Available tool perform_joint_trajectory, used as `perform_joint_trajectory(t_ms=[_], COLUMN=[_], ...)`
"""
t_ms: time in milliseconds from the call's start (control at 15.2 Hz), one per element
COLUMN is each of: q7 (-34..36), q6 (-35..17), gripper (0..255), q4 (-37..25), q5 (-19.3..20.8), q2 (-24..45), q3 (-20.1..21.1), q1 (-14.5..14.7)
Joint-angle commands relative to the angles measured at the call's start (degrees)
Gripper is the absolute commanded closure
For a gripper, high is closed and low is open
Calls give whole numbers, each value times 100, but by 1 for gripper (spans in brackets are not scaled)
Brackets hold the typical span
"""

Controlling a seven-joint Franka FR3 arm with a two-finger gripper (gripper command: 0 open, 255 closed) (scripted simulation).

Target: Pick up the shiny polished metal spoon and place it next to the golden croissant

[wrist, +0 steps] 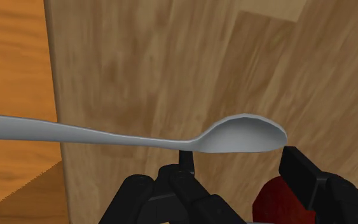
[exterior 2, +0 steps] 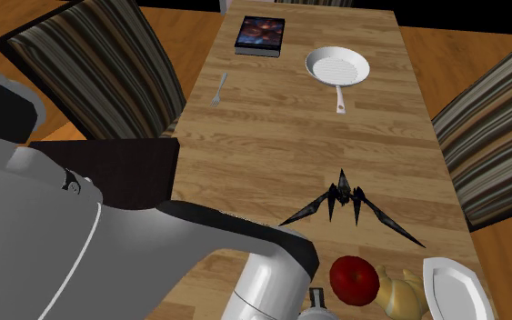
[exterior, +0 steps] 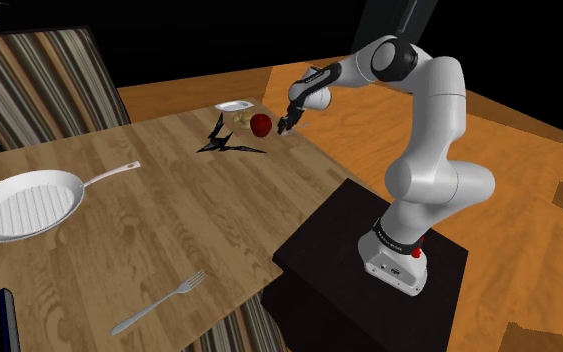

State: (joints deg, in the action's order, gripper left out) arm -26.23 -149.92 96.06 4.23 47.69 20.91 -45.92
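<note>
Spoon [wrist: 241, 137], grey metal, one: held at the edge of the wooden table [exterior: 169, 230], its bowl clasped between the black fingers of the gripper [wrist: 240, 159], its handle reaching out over the orange floor [wrist: 12, 63]. Just beside the gripper stands a red apple [exterior: 260, 124], then the golden croissant [exterior: 241, 119] against it and a white plate [exterior: 234, 105] beyond, with a black spiky winged figure [exterior: 224, 143] near them. Well apart, at the table's other end: white ridged pan [exterior: 19, 210], fork [exterior: 157, 303], dark book [exterior 2: 260, 35]; striped chairs [exterior 2: 90, 64] alongside
</note>
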Motion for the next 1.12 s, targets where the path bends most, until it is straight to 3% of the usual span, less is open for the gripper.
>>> perform_joint_trajectory(t_ms=[0, 528, 594, 924, 1056], q7=[-11, -11, -11, -11, -48], q6=[-108, -108, -108, -108, 42], gripper=[255, 255, 0, 0, 0], q4=[-44, -44, -44, -44, 172], q5=[26, 26, 26, 26, -36], q2=[152, 152, 152, 152, -202], q3=[-37, -37, -37, -37, 54], q1=[30, 30, 30, 30, -110])
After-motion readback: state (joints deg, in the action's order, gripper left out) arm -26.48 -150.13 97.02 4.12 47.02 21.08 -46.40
